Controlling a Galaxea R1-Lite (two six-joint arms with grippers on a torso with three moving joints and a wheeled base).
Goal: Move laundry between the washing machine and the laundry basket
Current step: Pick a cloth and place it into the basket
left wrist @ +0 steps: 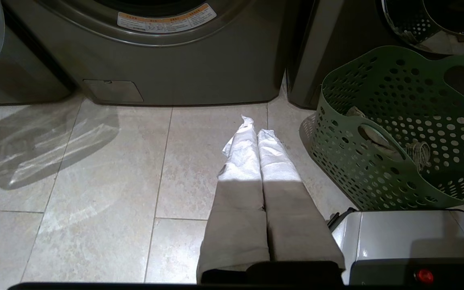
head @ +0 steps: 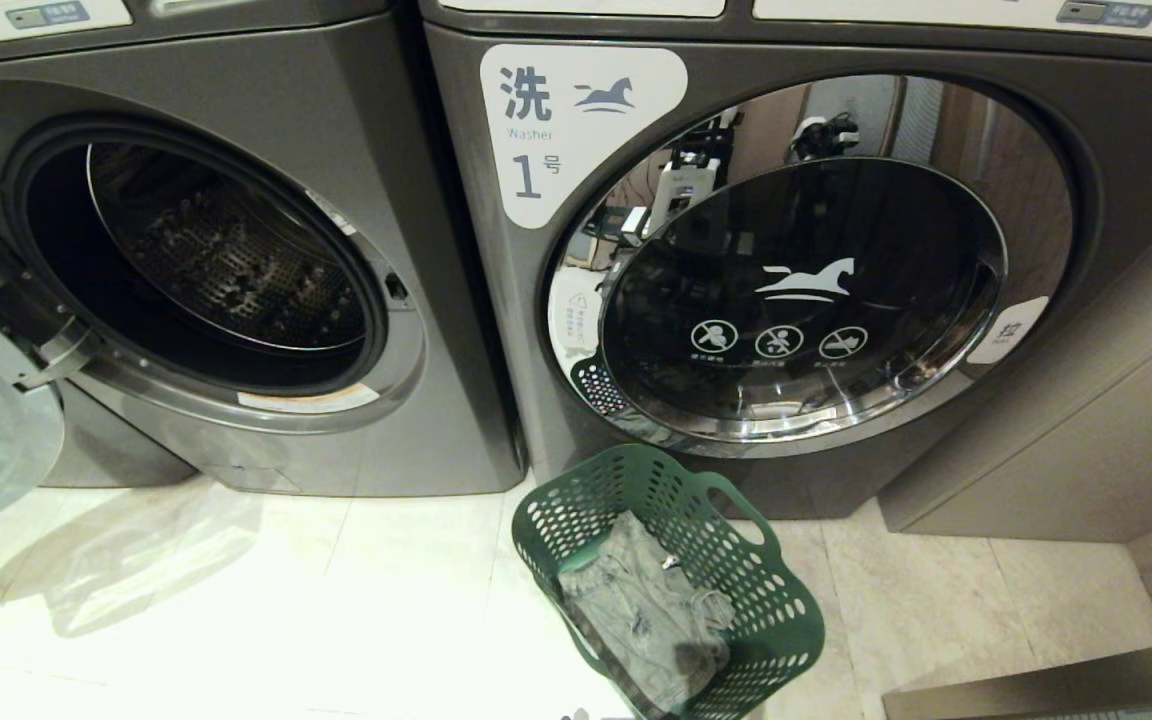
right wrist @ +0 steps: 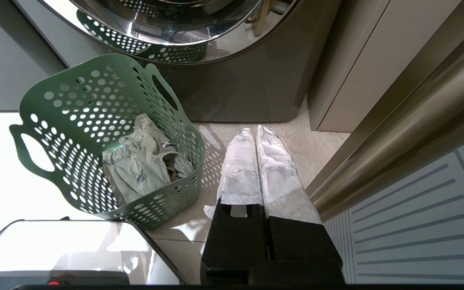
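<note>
Both grippers idle, jaws pressed together, empty: left gripper (left wrist: pixel 256 125), right gripper (right wrist: pixel 254 135). Laundry (right wrist: pixel 143 165) lay in the laundry basket (right wrist: pixel 54 108) beside the right jaws. Open-doored washing machine (head: pixel 236 270) beyond left jaws; transfer not begun.

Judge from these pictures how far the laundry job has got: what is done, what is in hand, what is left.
Done: the dark grey front-loading washing machine on the left stands open, drum bare. In hand: nothing; the left gripper and right gripper hang over the floor, jaws shut and empty. Left: the faded grey-green denim garment lies in the dark green perforated plastic basket, not yet loaded.
</note>
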